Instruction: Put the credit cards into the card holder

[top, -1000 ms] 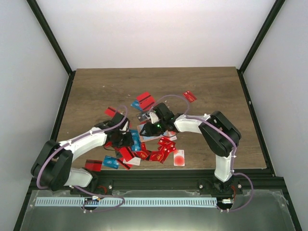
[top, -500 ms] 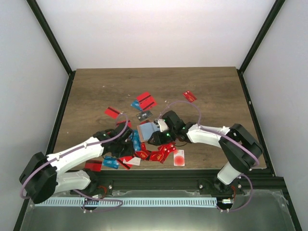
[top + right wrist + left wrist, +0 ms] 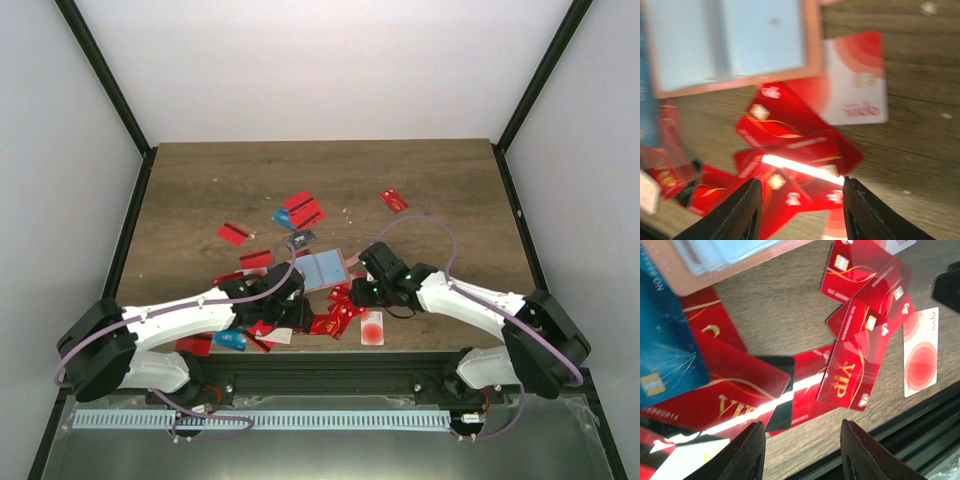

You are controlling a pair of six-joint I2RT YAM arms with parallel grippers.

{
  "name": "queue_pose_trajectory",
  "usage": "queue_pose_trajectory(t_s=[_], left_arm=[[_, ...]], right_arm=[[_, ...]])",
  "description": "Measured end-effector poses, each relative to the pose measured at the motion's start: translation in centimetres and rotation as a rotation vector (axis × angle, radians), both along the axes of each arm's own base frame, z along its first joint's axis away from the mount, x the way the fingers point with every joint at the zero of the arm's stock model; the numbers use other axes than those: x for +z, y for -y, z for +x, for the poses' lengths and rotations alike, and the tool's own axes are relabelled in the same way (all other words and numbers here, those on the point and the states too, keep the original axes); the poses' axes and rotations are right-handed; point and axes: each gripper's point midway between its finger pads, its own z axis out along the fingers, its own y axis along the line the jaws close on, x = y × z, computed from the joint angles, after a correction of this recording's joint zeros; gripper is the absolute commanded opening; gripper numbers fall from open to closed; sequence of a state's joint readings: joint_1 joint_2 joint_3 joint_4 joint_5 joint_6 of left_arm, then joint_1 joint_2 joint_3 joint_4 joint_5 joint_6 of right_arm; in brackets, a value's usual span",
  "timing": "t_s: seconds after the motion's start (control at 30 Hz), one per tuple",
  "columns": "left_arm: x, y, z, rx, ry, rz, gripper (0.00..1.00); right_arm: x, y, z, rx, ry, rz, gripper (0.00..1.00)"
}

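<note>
A: Overhead view of a wooden counter (image 3: 200, 190). Where to find the card holder (image 3: 322, 268)?

B: Lying open near the middle of the frame, pale blue lining facing up, tan border around it. Visible again at the upper left of both wrist views.

A: And the credit cards (image 3: 335, 315)?

B: Mostly heaped just below the holder, red with gold print, overlapping one another. More scattered toward the upper middle of the frame. At the lower right of the heap, a white card with a red dot (image 3: 371, 327).

A: State of each arm's tip?

B: Low over the heap, the left gripper (image 3: 802, 450), jaws apart, nothing between them. Likewise the right gripper (image 3: 802, 210), spread and empty above red cards just under the holder's border.

A: Step in hand, at a guess?

B: Probably choosing and lifting one card. Unclear whether any card already sits in a pocket.

A: How to do it well?

B: Choose a top card with a free edge, such as the red VIP card (image 3: 852, 370) at centre right of the left wrist view. Descend over an edge overhanging its neighbours, close on that single card, lift slowly. Avoid pinching two stacked cards together. Pin the holder's border with the other arm against sliding. Feed the card flat, edge first, toward a pocket mouth.
</note>
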State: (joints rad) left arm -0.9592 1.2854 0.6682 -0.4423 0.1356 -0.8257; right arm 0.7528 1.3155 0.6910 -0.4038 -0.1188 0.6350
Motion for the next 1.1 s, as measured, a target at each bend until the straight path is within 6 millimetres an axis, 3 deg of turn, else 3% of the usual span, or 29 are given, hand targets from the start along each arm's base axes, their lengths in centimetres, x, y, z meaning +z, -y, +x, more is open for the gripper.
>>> queue_pose_trajectory(t_s=[0.2, 0.43, 0.63, 0.87, 1.1], left_arm=[[0.1, 1.4, 0.5, -0.011, 0.019, -0.037, 0.43], [0.3, 2.1, 0.4, -0.023, 0.032, -0.062, 0.43], [0.2, 2.1, 0.4, -0.028, 0.037, -0.066, 0.43], [0.2, 2.3, 0.5, -0.045, 0.053, -0.075, 0.43], [0.3, 3.0, 0.5, -0.078, 0.062, -0.094, 0.42]], right_arm=[[-4.3, 2.9, -1.1, -0.065, -0.09, -0.127, 0.44], [-4.2, 1.7, -1.2, -0.061, -0.099, -0.051, 0.43], [-4.2, 1.2, -3.6, -0.024, -0.154, -0.01, 0.43], [-4.3, 2.3, -6.8, -0.02, -0.251, -0.012, 0.43], [-4.1, 3.7, -7.7, -0.048, -0.28, -0.056, 0.47]])
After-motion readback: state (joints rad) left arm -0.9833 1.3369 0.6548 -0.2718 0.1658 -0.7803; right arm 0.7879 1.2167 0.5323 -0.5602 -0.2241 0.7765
